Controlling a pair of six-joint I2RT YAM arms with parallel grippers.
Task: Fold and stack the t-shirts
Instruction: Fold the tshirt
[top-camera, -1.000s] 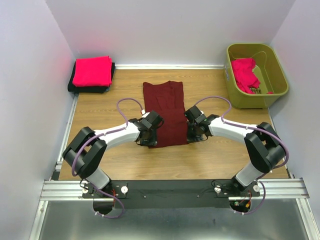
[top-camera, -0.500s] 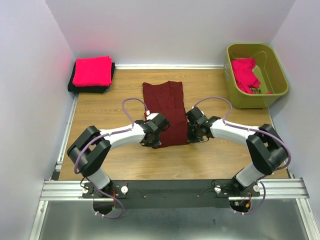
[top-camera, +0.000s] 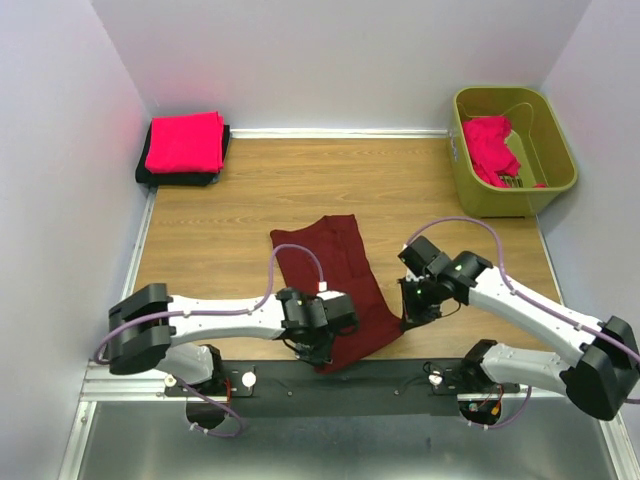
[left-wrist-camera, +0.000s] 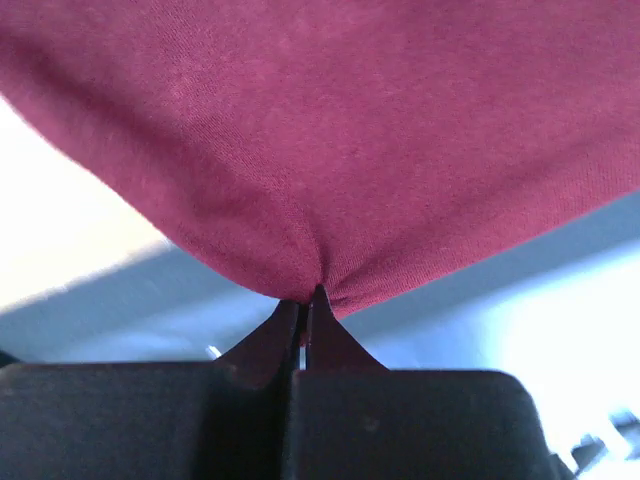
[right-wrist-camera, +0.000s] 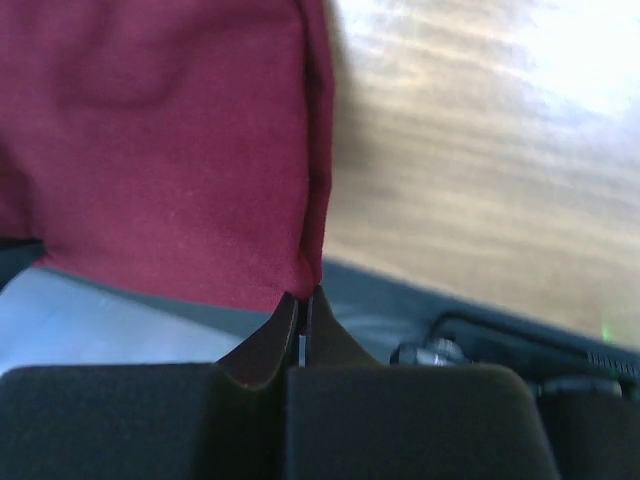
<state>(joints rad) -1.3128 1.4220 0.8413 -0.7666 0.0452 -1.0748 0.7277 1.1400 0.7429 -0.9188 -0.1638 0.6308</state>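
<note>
You have one wooden table (top-camera: 240, 210) and one olive-green bin (top-camera: 500, 200) at its far right corner. Of shirts, count one maroon t-shirt (top-camera: 335, 270), one folded pink-red t-shirt (top-camera: 185, 142) lying on one folded black t-shirt (top-camera: 158, 175) at the far left corner, and pink-red cloth (top-camera: 487, 148) bunched in the bin, number unclear. The maroon t-shirt is a long smooth strip, slanted at the table's near middle, its near end reaching over the black rail (top-camera: 400, 372). Your left gripper (left-wrist-camera: 305, 297) has its fingers pressed together on the strip's near-left corner. Your right gripper (right-wrist-camera: 304, 296) pinches the near-right corner just as tightly.
</note>
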